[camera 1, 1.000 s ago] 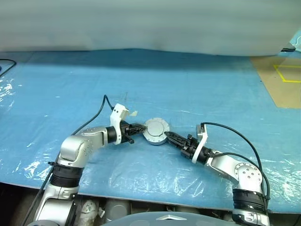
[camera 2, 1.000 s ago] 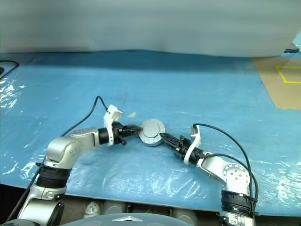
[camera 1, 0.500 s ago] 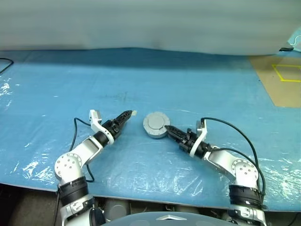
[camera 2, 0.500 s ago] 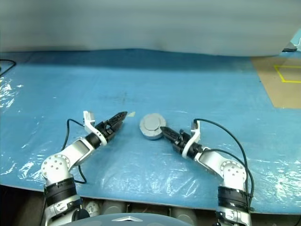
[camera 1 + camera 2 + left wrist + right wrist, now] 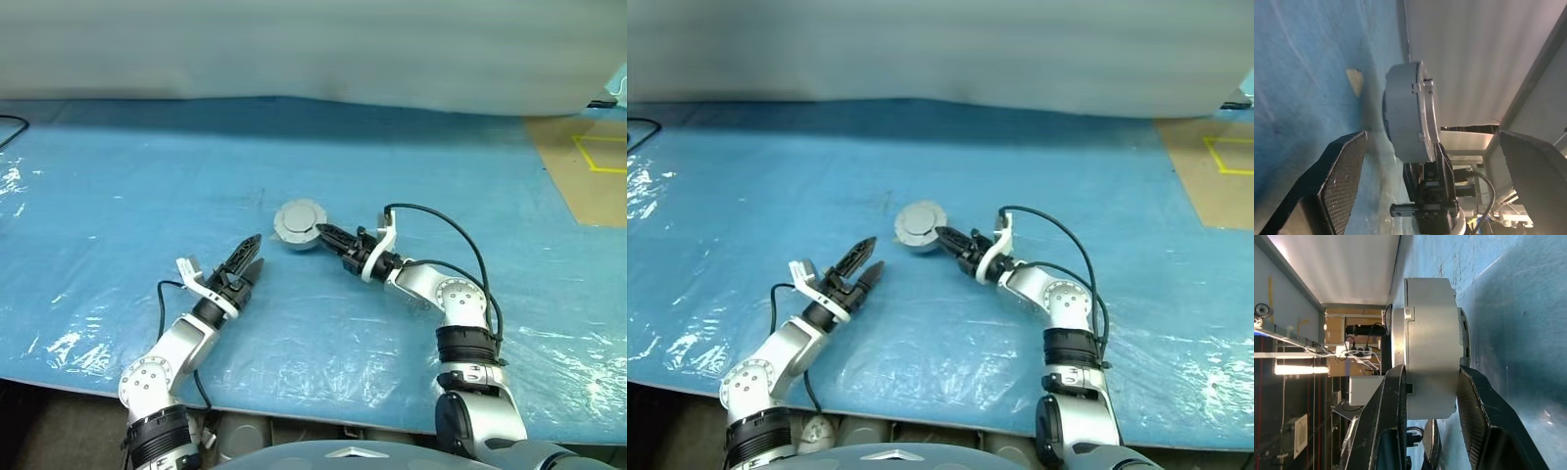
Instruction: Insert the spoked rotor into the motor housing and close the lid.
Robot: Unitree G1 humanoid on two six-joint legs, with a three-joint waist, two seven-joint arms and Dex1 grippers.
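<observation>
Closed motor housing (image 5: 299, 224) above the blue sheet (image 5: 118, 176), pinched across its thickness by right gripper (image 5: 326, 235); left gripper (image 5: 247, 262) wide open, empty, nearby to its left

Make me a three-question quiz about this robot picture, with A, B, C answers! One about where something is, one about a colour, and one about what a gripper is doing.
1. Where is the motor housing?
A. above the blue sheet
B. on the brown floor
C. on a shelf

2. What colour is the lid on top of it?
A. red
B. grey
C. yellow

3. What is the left gripper doing?
A. squeezing the housing
B. holding a spoon
C. open, holding nothing

Answers:
1 A: the housing is held above the blue sheet, before both arms.
2 B: its closed top face is plain grey.
3 C: its fingers are spread apart from the housing, while the right gripper clamps the housing's top and bottom.
</observation>
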